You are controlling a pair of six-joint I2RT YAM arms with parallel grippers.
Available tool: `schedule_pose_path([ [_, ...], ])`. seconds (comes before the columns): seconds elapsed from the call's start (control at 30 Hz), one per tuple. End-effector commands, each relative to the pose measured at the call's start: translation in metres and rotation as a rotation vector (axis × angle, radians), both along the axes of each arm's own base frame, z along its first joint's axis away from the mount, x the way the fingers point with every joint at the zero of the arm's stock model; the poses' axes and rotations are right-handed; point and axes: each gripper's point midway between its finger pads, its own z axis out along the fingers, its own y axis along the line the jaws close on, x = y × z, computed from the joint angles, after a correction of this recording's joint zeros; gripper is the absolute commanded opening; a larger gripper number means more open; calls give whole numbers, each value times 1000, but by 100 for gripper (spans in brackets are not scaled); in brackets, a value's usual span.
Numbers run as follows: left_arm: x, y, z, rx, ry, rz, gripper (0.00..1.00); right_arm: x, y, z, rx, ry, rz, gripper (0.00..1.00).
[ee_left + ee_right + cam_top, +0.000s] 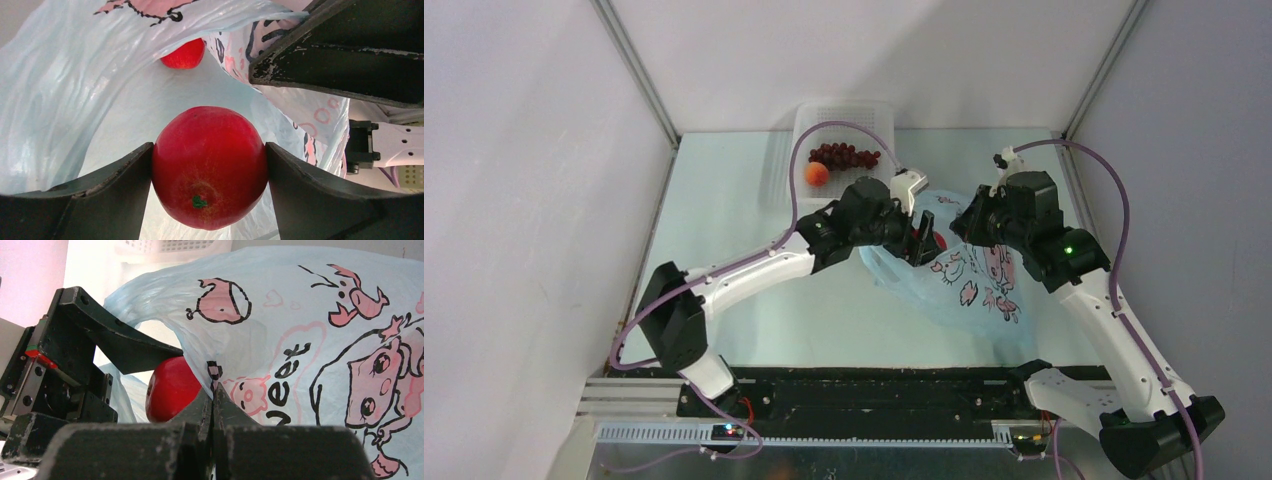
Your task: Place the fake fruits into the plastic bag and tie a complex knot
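- Left fingers (115, 185) clamp 1 red fruit (210, 170) inside the plastic bag (300, 315) mouth.
- Right fingers (232, 412) pinch the bag's rim, fully closed.
- 2nd red fruit (184, 54) lies deeper inside; grapes (844, 155) and orange fruit (816, 173) sit beyond the bag.

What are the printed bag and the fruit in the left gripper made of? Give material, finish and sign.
The plastic bag: thin plastic film, it seems, light blue, translucent, softly shiny; it wrinkles and passes light. The red fruit in the left gripper: probably moulded plastic, glossy; even skin, highlights, tiny green stem mark.
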Motion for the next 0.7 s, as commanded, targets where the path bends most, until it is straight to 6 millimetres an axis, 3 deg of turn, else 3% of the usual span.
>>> schedule_pose_path([
  [0.0, -2, -3, 10, -27, -49, -35, 85, 5, 3, 8, 18, -32, -4, 0],
  [0.27, -4, -1, 14, -26, -64, -45, 94, 6, 4, 9, 22, -34, -5, 0],
  [0.5, -5, 1, 18, -30, -79, -49, 94, 6, 4, 9, 22, -35, -5, 0],
  [0.67, -9, 4, 32, -57, -105, -65, 95, 5, 3, 9, 18, -36, -8, 0],
])
